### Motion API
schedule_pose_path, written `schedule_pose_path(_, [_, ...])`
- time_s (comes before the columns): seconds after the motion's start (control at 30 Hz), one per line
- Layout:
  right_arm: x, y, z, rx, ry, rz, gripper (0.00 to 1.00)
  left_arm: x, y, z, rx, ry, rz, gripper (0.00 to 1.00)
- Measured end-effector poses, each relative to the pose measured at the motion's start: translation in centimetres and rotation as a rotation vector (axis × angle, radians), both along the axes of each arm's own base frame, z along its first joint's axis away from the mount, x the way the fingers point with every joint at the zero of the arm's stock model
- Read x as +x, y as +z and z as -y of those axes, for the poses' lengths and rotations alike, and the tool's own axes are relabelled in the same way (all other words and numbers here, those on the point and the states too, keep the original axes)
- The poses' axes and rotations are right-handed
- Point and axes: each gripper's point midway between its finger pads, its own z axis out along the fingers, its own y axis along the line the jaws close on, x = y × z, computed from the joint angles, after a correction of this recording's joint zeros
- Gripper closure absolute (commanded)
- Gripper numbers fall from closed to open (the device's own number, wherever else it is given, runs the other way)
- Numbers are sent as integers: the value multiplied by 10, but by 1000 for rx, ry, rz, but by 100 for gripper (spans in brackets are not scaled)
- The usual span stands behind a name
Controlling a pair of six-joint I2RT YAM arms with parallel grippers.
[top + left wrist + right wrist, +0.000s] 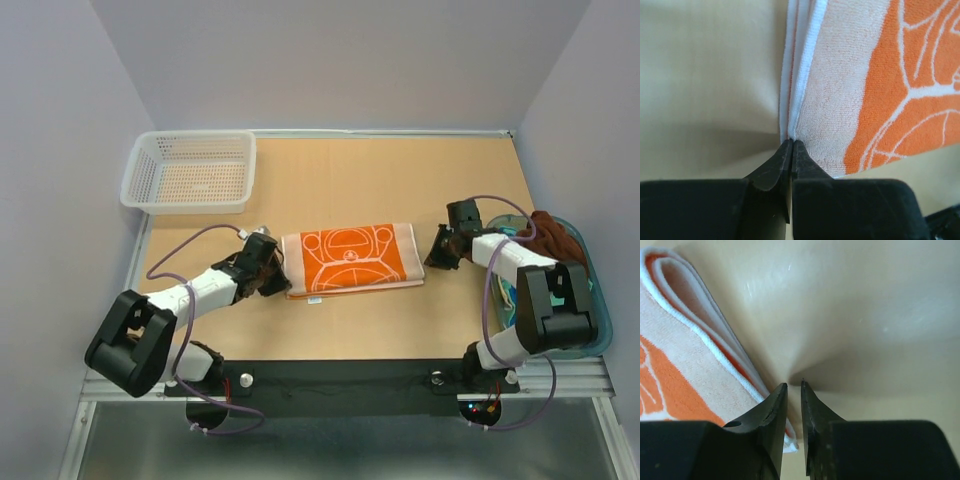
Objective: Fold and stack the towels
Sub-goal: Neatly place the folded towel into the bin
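From overhead my left arm hides only the lower end of the left edge of the folded orange towel with white circle pattern and pale border (350,260), which lies mid-frame on the tan wooden table (350,180). The left gripper (791,142) has its jaws pressed together right at that edge; I cannot tell whether cloth is nipped. The right gripper (794,385) stands slightly apart with nothing between, just beside the towel's right end. At right, my arm covers most of the translucent blue-green tub (600,330); a crumpled dark brown towel (555,240) shows. A white mesh plastic basket (190,135) sits upper left.
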Motion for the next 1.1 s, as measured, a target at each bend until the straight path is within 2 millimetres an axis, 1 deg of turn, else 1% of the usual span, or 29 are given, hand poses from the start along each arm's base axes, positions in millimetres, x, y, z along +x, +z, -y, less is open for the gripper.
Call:
schedule_pose_path(0.03, [5,3,5,-21,1,11,74,-5,1,8,-18,-19,-7,88])
schedule_pose_path(0.13, [15,16,5,-38,45,57,73,-16,5,26,-67,-59,-22,79])
schedule_pose_path(0.17, [18,25,3,-41,71,85,72,-19,9,29,-82,-63,-18,70])
schedule_pose_path(0.2, [21,33,0,-44,95,113,71,-19,12,30,-91,-61,-10,66])
schedule_pose_path(0.23, [23,45,-4,-51,130,152,66,-19,20,29,-102,-49,7,60])
schedule_pose_path(0.27, [23,54,-9,-57,161,180,63,-17,28,29,-112,-43,34,57])
schedule_pose_path(0.3, [23,64,-19,-65,207,212,53,-15,37,27,-119,-36,62,55])
schedule_pose_path(0.33, [21,74,-32,-67,263,243,48,-12,45,23,-123,-20,84,52])
schedule_pose_path(0.37, [19,83,-47,-80,329,278,41,-9,51,19,-120,-7,105,49])
schedule_pose_path(0.4, [17,89,-59,-83,374,298,41,-3,58,13,-112,12,127,48])
schedule_pose_path(0.43, [11,98,-83,-96,461,332,35,4,63,2,-94,36,146,38])
schedule_pose_path(0.47, [7,104,-102,-105,525,355,29,8,65,-5,-81,55,155,32])
schedule_pose_path(0.5, [1,108,-122,-109,595,375,25,14,67,-14,-61,77,165,27])
schedule_pose_path(0.53, [-4,111,-139,-109,645,387,22,21,69,-28,-31,109,176,21])
schedule_pose_path(0.57, [-11,112,-158,-111,710,396,19,28,70,-44,1,140,183,11])
schedule_pose_path(0.6, [-16,112,-173,-123,763,403,18,32,71,-56,27,163,185,8])
schedule_pose_path(0.63, [-25,109,-194,-127,826,403,18,35,71,-66,48,179,187,6])
schedule_pose_path(0.67, [-30,107,-205,-144,867,400,18,38,72,-79,77,198,190,6])
schedule_pose_path(0.7, [-35,102,-220,-160,910,396,20,40,73,-85,93,205,193,6])
schedule_pose_path(0.73, [-37,100,-233,-181,945,399,22,46,77,-98,121,217,208,6])
schedule_pose_path(0.77, [-42,95,-249,-196,986,399,25,49,80,-105,137,225,219,6])
schedule_pose_path(0.8, [-46,92,-260,-208,1016,403,25,52,82,-111,146,233,227,6])
schedule_pose_path(0.83, [-52,86,-273,-220,1054,400,29,55,84,-119,167,235,242,6])
schedule_pose_path(0.9, [-63,78,-291,-245,1116,402,35,57,84,-129,193,237,250,6])
schedule_pose_path(0.97, [-79,65,-310,-270,1191,397,37,59,84,-137,209,243,259,6])
schedule_pose_path(1.03, [-87,57,-319,-290,1232,390,40,60,85,-138,216,233,266,6])
schedule_pose_path(1.1, [-91,49,-325,-307,1258,383,41,60,86,-138,222,224,272,6])
